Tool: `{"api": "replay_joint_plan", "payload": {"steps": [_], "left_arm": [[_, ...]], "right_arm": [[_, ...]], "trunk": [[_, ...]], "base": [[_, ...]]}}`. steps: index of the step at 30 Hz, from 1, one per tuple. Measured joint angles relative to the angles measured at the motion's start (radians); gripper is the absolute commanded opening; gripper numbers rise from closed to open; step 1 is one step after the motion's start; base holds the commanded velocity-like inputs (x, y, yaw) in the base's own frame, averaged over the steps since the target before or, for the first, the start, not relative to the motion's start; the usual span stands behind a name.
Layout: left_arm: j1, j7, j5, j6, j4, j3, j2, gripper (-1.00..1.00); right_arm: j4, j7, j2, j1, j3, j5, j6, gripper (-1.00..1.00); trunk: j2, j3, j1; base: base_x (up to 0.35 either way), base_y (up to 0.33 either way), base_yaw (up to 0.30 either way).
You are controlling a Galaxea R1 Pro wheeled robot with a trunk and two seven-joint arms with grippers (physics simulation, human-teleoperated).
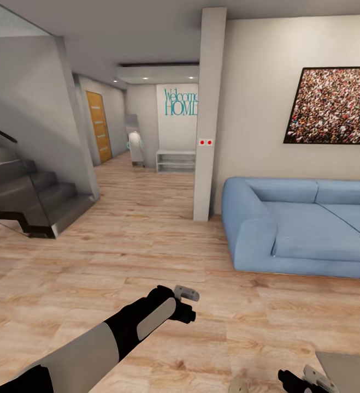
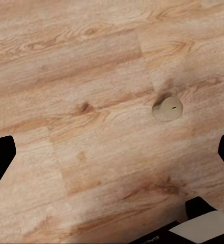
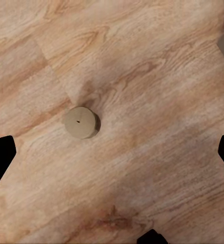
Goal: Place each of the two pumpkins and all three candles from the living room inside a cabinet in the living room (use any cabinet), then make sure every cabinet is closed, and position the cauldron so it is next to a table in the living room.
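We stand at the fetching step: one candle [image 3: 80,122] sits upright on the plank floor [image 3: 158,61] below the right hand [image 3: 112,152], whose fingers are spread wide and empty. The left hand [image 2: 112,152] is likewise spread. Next, we judge, the right hand must descend squarely over the candle and close.

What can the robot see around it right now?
Candle: one, beige, standing on the floor under the right hand.
Sofa: one, blue, against the right wall.
Picture: one, speckled, above the sofa.
Stairs: one flight, dark grey, at left.
Door: one, orange wood, down the hall.
Shelf: one, white, under the welcome sign.
Floor: light wood planks.
Left hand: open, above the floor.
Right hand: open, low right.
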State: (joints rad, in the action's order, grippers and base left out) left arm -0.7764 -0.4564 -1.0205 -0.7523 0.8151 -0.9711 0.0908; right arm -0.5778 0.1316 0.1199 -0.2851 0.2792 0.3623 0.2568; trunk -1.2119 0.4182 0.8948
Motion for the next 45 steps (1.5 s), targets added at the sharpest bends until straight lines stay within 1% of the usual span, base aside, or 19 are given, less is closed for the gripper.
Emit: {"api": "replay_joint_plan", "payload": {"steps": [5, 9, 15, 17, 19, 23, 24, 25, 27, 29, 30, 32, 33, 34, 35, 36, 38, 41, 45], "left_arm": [[0.000, 0.000, 0.001, -0.001, 0.003, 0.000, 0.000, 1.00], [0.000, 0.000, 0.001, -0.001, 0.003, 0.000, 0.000, 1.00], [0.000, 0.000, 0.002, -0.001, 0.004, 0.000, 0.000, 1.00], [0.000, 0.000, 0.002, -0.001, 0.004, 0.000, 0.000, 1.00], [0.000, 0.000, 0.002, -0.001, 0.004, 0.000, 0.000, 1.00], [0.000, 0.000, 0.002, -0.001, 0.004, 0.000, 0.000, 1.00], [0.000, 0.000, 0.002, -0.001, 0.005, 0.000, 0.000, 1.00], [0.001, 0.000, 0.002, -0.001, 0.005, 0.000, 0.000, 1.00], [0.001, 0.000, 0.002, -0.001, 0.006, 0.000, 0.000, 1.00], [0.001, 0.000, 0.003, -0.001, 0.007, 0.000, 0.000, 1.00], [0.000, 0.000, 0.003, -0.001, 0.007, 0.000, -0.001, 1.00], [0.000, 0.000, 0.003, 0.000, 0.007, 0.001, -0.001, 1.00], [0.000, 0.000, 0.003, 0.000, 0.007, 0.001, -0.001, 1.00], [0.000, 0.000, 0.003, 0.000, 0.007, 0.001, -0.001, 1.00], [0.000, 0.000, 0.003, 0.000, 0.007, 0.001, -0.002, 1.00], [0.000, 0.000, 0.003, 0.000, 0.007, 0.001, -0.004, 1.00], [0.000, 0.000, 0.003, 0.000, 0.008, 0.001, -0.010, 1.00], [0.000, 0.000, 0.003, 0.001, 0.008, 0.001, -0.015, 1.00], [0.000, 0.000, 0.003, 0.000, 0.008, 0.001, -0.019, 1.00]], "right_arm": [[0.000, 0.000, -0.006, 0.000, -0.008, -0.001, 0.000, 1.00], [0.000, 0.001, -0.007, 0.000, -0.035, -0.002, 0.000, 1.00], [0.001, 0.000, -0.007, 0.000, -0.059, -0.001, 0.006, 1.00], [0.001, 0.000, -0.007, 0.000, -0.074, 0.000, 0.015, 1.00], [0.002, 0.001, -0.006, -0.004, -0.088, 0.001, 0.039, 1.00], [0.007, 0.000, -0.003, -0.028, -0.104, 0.000, 0.161, 1.00], [0.009, 0.000, -0.003, -0.053, -0.107, 0.000, 0.201, 1.00], [0.010, -0.001, -0.003, -0.069, -0.108, -0.001, 0.220, 1.00], [0.040, -0.001, -0.004, -0.123, -0.123, -0.001, 0.268, 1.00], [0.093, -0.001, -0.006, -0.155, -0.162, -0.001, 0.288, 1.00], [0.106, -0.002, -0.006, -0.161, -0.176, -0.001, 0.289, 1.00], [0.143, -0.004, -0.008, -0.175, -0.227, 0.000, 0.289, 1.00], [0.148, -0.007, -0.008, -0.177, -0.239, 0.000, 0.289, 1.00], [0.157, -0.025, -0.009, -0.179, -0.256, 0.001, 0.288, 1.00], [0.160, -0.039, -0.009, -0.180, -0.263, 0.000, 0.288, 1.00], [0.166, -0.072, -0.008, -0.182, -0.272, 0.001, 0.287, 1.00], [0.171, -0.122, -0.006, -0.183, -0.280, 0.006, 0.286, 1.00], [0.176, -0.160, -0.003, -0.183, -0.283, 0.009, 0.278, 1.00], [0.187, -0.185, -0.004, -0.184, -0.284, 0.007, 0.192, 1.00]], "trunk": [[0.000, 0.000, 0.000], [0.000, 0.000, 0.000], [0.000, 0.000, 0.000], [0.000, 0.000, 0.000], [0.000, 0.000, 0.000], [0.000, 0.000, 0.000], [0.000, 0.000, 0.000], [0.000, 0.000, 0.000], [0.000, 0.000, 0.000], [0.000, 0.000, 0.000], [0.000, 0.000, 0.000], [0.000, 0.000, 0.000], [0.000, 0.000, 0.000], [0.000, 0.000, 0.000], [0.000, 0.000, 0.000], [0.000, 0.000, 0.000], [0.000, 0.000, 0.000], [0.000, 0.000, 0.000], [0.000, 0.000, 0.000]], "base": [[0.156, -0.032, 0.000], [0.146, -0.075, 0.000], [0.031, -0.090, 0.000], [0.008, -0.217, 0.000], [0.004, -0.196, 0.000], [0.002, -0.083, 0.000], [0.001, -0.035, 0.000], [0.000, -0.023, 0.000], [0.000, -0.012, 0.000], [0.000, -0.005, 0.000], [0.000, -0.003, 0.000], [0.000, -0.002, 0.000], [0.000, 0.000, 0.000], [0.000, 0.000, 0.000], [0.000, 0.000, 0.000], [0.000, 0.000, 0.000], [0.004, 0.000, 0.000], [0.095, 0.000, 0.000], [0.164, -0.040, 0.000]]}}
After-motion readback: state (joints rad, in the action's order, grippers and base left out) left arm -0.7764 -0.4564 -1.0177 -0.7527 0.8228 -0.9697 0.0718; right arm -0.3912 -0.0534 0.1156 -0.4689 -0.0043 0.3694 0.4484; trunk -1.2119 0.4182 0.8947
